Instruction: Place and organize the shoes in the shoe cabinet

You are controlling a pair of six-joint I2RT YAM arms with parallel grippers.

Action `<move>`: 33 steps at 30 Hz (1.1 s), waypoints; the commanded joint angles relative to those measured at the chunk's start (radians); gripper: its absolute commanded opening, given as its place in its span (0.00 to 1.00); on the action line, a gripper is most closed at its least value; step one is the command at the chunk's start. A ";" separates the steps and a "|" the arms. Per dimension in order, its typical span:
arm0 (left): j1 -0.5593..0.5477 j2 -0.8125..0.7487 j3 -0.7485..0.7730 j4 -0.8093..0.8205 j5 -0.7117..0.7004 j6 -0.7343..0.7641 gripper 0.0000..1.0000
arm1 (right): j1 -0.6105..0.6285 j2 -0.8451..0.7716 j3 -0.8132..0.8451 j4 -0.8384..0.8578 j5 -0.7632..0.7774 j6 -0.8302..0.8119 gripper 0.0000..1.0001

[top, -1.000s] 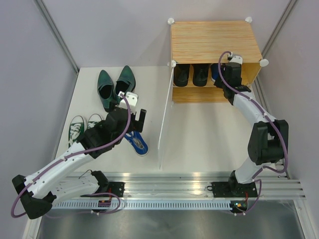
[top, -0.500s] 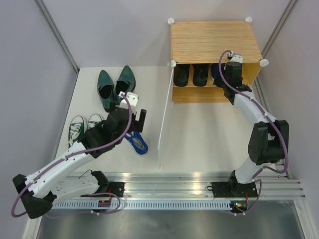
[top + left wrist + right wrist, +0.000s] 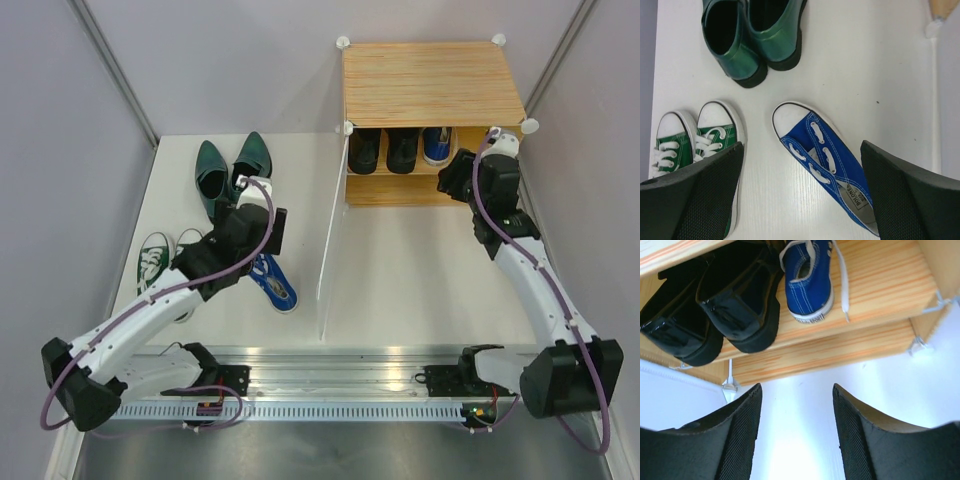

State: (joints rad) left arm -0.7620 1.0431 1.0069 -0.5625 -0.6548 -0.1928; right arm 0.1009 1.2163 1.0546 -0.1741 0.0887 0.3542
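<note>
The shoe cabinet (image 3: pixel 430 80) stands at the far right. Its upper shelf (image 3: pixel 875 285) holds two black dress shoes (image 3: pixel 383 150) (image 3: pixel 740 305) and one blue sneaker (image 3: pixel 436 145) (image 3: pixel 807 282). My right gripper (image 3: pixel 452 183) (image 3: pixel 797 440) is open and empty just in front of the cabinet. The other blue sneaker (image 3: pixel 274 284) (image 3: pixel 825 160) lies on the table. My left gripper (image 3: pixel 274 232) (image 3: pixel 800 200) is open above it, a finger on each side. The dark green pointed shoes (image 3: pixel 230 172) (image 3: pixel 755 40) and the green white-toed sneakers (image 3: pixel 165 255) (image 3: pixel 695 140) sit at the left.
The translucent door panel (image 3: pixel 330 230) stands open, edge-on, between the two arms. The table's left edge runs just beside the green sneakers. Grey walls enclose the table on the left, far and right sides.
My right gripper has drawn back out of the cabinet and swung right, leaving the blue sneaker on the shelf. My left gripper has shifted slightly to the left above the blue sneaker on the table.
</note>
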 commanded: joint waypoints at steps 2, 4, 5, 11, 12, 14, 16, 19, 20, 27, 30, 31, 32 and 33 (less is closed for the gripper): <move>0.102 0.107 0.087 -0.129 0.053 -0.199 1.00 | -0.001 -0.139 -0.071 -0.022 0.057 0.052 0.64; 0.150 0.123 0.082 -0.145 0.127 -0.255 1.00 | -0.001 -0.182 -0.114 -0.022 0.056 0.064 0.64; 0.164 0.124 0.070 -0.146 0.203 -0.282 1.00 | -0.001 -0.193 -0.128 -0.022 0.057 0.068 0.65; 0.213 0.120 -0.065 -0.148 0.277 -0.546 0.98 | -0.001 -0.178 -0.162 -0.022 0.020 0.109 0.65; 0.216 0.118 -0.101 -0.146 0.279 -0.578 0.98 | -0.001 -0.172 -0.157 -0.022 0.007 0.111 0.65; 0.224 0.117 -0.142 -0.131 0.281 -0.655 0.99 | -0.001 -0.158 -0.156 -0.022 -0.024 0.117 0.65; 0.246 0.121 -0.194 -0.103 0.290 -0.691 0.99 | -0.001 -0.159 -0.160 -0.021 -0.033 0.123 0.65; 0.285 0.133 -0.243 -0.073 0.316 -0.729 0.99 | -0.003 -0.178 -0.169 -0.016 -0.041 0.129 0.65; 0.293 0.133 -0.251 -0.054 0.326 -0.740 0.99 | -0.001 -0.184 -0.173 -0.015 -0.041 0.131 0.65; 0.336 0.130 -0.330 0.039 0.365 -0.751 0.74 | -0.001 -0.221 -0.194 0.005 -0.035 0.134 0.65; 0.336 0.107 -0.337 0.046 0.334 -0.755 0.47 | -0.003 -0.225 -0.196 0.007 -0.038 0.137 0.64; 0.337 0.103 -0.335 0.050 0.321 -0.752 0.43 | -0.001 -0.228 -0.197 0.007 -0.037 0.137 0.64; 0.337 0.101 -0.334 0.049 0.316 -0.743 0.36 | -0.001 -0.230 -0.197 0.008 -0.037 0.135 0.64; 0.339 0.103 -0.324 0.052 0.314 -0.737 0.22 | -0.001 -0.230 -0.197 0.008 -0.035 0.135 0.64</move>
State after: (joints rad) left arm -0.4335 1.1679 0.6785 -0.5468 -0.3038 -0.9218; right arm 0.1009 1.0077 0.8635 -0.1951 0.0586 0.4770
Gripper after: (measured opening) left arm 0.312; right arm 0.647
